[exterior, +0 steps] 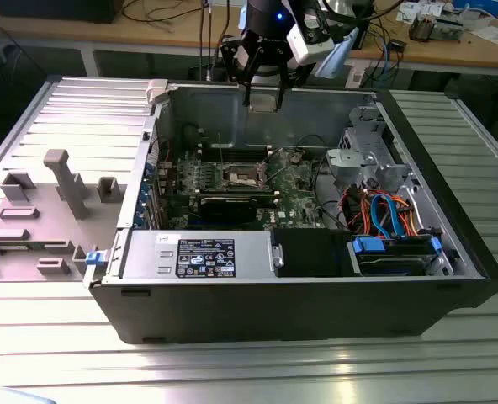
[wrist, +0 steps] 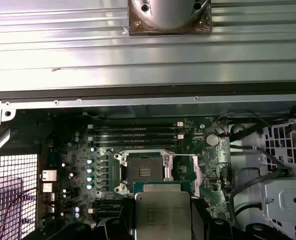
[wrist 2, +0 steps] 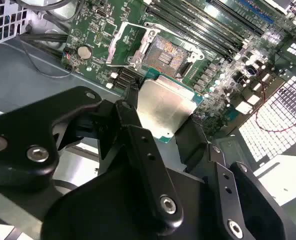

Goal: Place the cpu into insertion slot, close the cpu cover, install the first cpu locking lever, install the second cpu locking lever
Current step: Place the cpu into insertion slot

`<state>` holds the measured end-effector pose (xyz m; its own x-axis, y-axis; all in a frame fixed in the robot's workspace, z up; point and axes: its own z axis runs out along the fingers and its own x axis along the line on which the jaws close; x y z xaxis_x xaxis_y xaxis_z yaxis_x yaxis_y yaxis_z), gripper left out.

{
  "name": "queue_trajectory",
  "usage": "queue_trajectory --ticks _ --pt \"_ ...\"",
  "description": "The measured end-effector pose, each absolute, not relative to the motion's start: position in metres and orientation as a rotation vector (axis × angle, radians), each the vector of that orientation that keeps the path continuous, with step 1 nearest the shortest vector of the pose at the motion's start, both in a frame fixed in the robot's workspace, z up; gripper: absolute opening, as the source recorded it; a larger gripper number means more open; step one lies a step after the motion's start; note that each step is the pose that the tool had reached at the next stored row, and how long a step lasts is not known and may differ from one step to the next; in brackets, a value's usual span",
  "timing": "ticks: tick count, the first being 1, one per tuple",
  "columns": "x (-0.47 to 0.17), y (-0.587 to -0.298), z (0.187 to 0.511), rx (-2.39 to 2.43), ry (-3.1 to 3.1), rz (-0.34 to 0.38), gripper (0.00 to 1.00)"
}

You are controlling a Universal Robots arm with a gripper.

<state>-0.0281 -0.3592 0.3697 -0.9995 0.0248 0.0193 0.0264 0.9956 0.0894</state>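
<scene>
Holding: cpu (wrist 2: 164, 107), clamped by two opposite edges in the gripper (wrist 2: 160, 122), fingers (wrist 2: 138, 135) closed to the chip's width and touching nothing else; dull metal top turned toward both wrist cameras. Position: aloft over the open case (exterior: 451, 252), near its far wall in the exterior view. Target: slot (wrist 2: 165, 52), pin field bare, lying below the gripper and beyond the chip's free edge, well apart from it. Cover (wrist 2: 129, 42): open, lying beside the slot, clear of the pins. Axis: chip square, none longer; its edges look roughly parallel to the slot's rim.
</scene>
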Motion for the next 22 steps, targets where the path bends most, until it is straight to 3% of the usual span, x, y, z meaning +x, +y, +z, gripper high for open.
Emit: queue_trajectory --ticks 22 --pt "-0.0317 -0.3627 0.3684 -0.15 -3.12 -0.141 0.55"
